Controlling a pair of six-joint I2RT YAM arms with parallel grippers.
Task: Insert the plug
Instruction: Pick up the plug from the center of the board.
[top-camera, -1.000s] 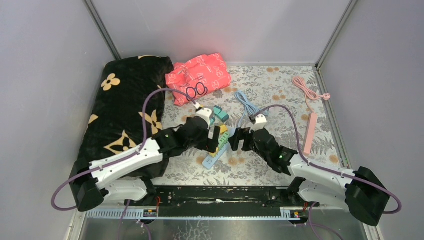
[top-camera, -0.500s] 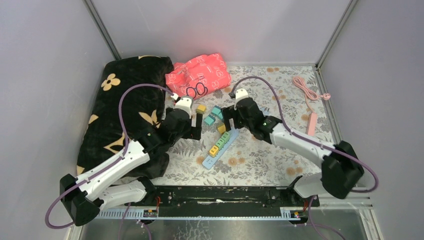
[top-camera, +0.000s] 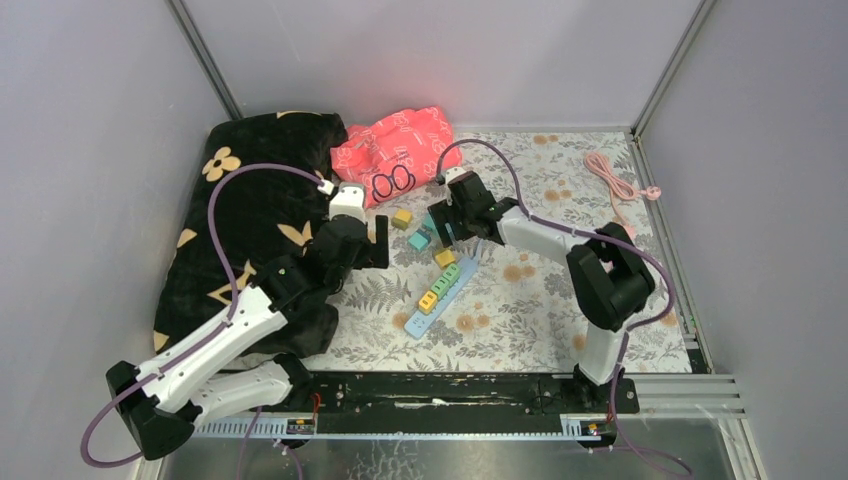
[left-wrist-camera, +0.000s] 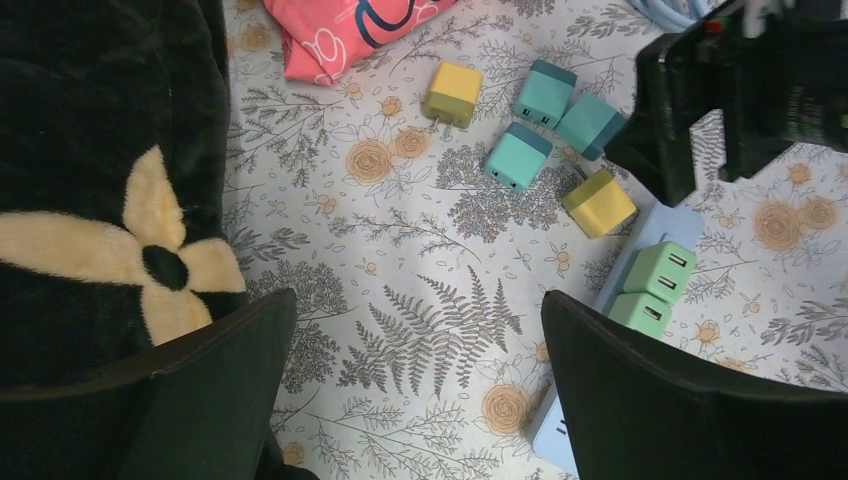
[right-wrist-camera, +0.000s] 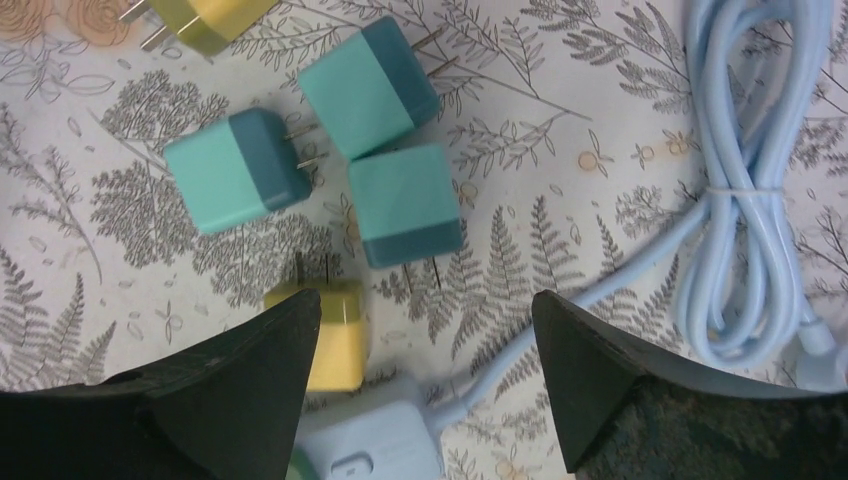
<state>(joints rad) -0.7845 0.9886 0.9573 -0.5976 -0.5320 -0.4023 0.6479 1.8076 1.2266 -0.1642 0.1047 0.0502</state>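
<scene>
Both arms have swung off the power strip toward the far side. Now the right gripper hangs over the loose teal plugs, jaws spread, nothing in them. The left gripper is also wide apart and empty, drawn back beside the black blanket. Reads as reaching for a fresh plug; none picked yet. Grey walls box in a fern-print cloth; pink bag far back.
</scene>
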